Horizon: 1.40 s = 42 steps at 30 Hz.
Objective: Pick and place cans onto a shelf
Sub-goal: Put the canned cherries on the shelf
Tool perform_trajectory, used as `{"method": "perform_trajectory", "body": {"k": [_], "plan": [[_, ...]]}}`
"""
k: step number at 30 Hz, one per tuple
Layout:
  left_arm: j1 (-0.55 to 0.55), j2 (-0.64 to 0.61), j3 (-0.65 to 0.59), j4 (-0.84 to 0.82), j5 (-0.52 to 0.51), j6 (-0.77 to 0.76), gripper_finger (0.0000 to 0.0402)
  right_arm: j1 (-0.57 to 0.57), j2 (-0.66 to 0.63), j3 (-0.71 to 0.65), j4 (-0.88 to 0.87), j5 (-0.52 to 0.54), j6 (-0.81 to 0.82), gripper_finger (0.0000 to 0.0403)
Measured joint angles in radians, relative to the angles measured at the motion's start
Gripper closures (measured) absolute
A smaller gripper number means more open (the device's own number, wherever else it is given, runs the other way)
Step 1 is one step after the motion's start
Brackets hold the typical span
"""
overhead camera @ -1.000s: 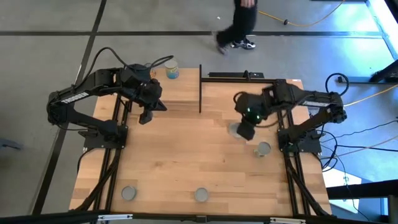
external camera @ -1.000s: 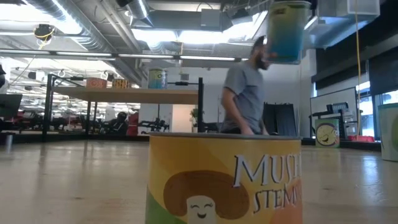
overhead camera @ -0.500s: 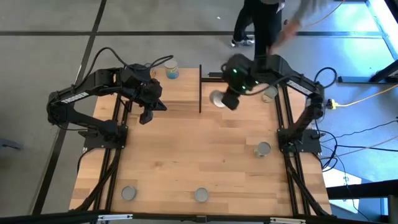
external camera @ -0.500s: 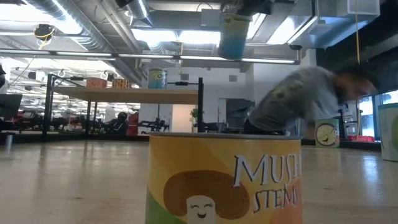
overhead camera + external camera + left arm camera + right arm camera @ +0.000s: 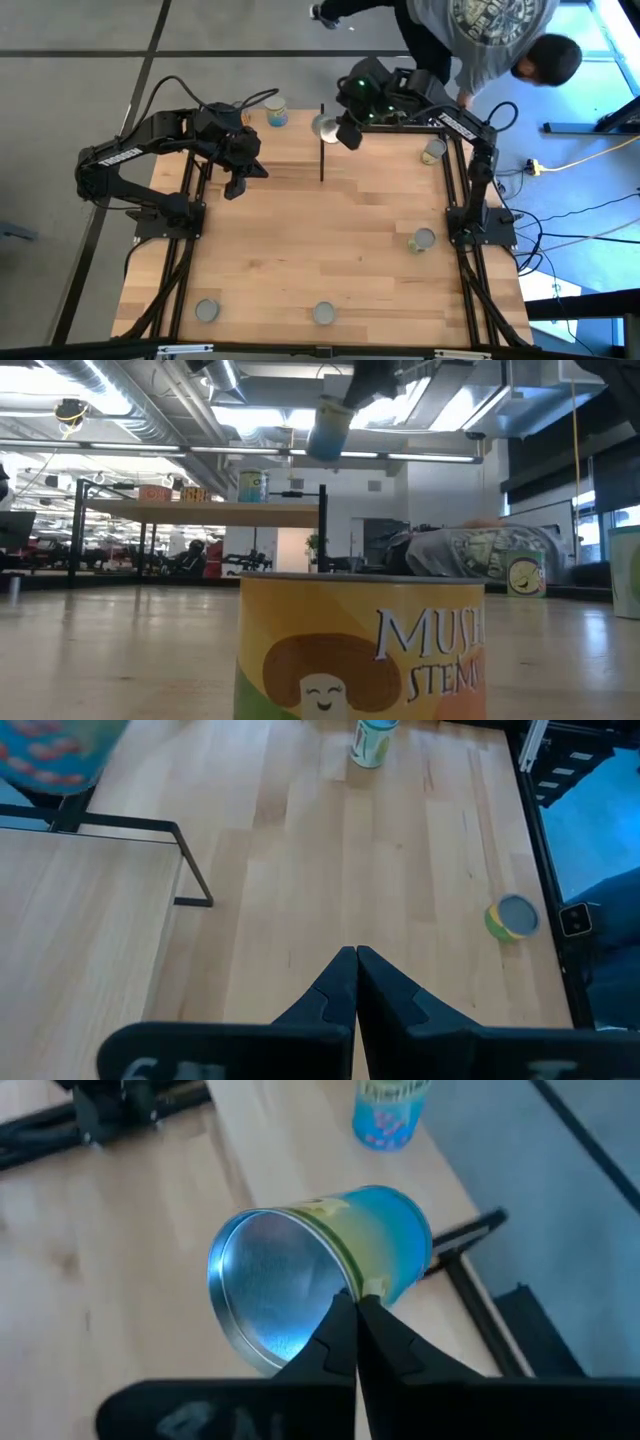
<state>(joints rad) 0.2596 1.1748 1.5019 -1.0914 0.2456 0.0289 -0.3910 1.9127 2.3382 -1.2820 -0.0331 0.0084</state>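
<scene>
My right gripper [image 5: 338, 130] is shut on a blue, yellow and green can [image 5: 330, 1250], which it holds in the air beside the shelf's right black upright [image 5: 322, 140]. In the low view that can [image 5: 330, 428] is tilted and higher than the shelf board [image 5: 200, 512]. A blue can [image 5: 277, 112] stands on its base at the shelf's far edge, and two smaller tins [image 5: 170, 493] show farther left. My left gripper [image 5: 234, 188] hovers shut over the shelf's near edge and holds nothing. My right gripper pinches the can at the rim of its silvery round end [image 5: 338, 1288], where the rim meets the label. The fingers slant down from the table's far right. The can is lifted clear and tilted, its silvery end turned up toward the wrist.
Loose cans stand on the table at the right [image 5: 424, 240], far right [image 5: 433, 150], near left [image 5: 207, 311] and near middle [image 5: 324, 314]. The near-middle one fills the low view as a yellow mushroom can [image 5: 360, 650]. A person [image 5: 490, 30] bends over the far right corner.
My right gripper has carried the can from the table's right part toward the far edge and left to the shelf's upright, rising a little and rolling, so the can now hangs tilted. A person has leaned in over the far right corner.
</scene>
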Motion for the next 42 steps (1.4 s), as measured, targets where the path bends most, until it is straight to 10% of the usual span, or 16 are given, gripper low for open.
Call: {"method": "perform_trajectory", "body": {"k": [42], "plan": [[0.084,0.0,0.0,0.0,0.014,0.0,0.0401,-0.025,0.181,0.002,0.14,-0.188,-0.092,0.0403]]}}
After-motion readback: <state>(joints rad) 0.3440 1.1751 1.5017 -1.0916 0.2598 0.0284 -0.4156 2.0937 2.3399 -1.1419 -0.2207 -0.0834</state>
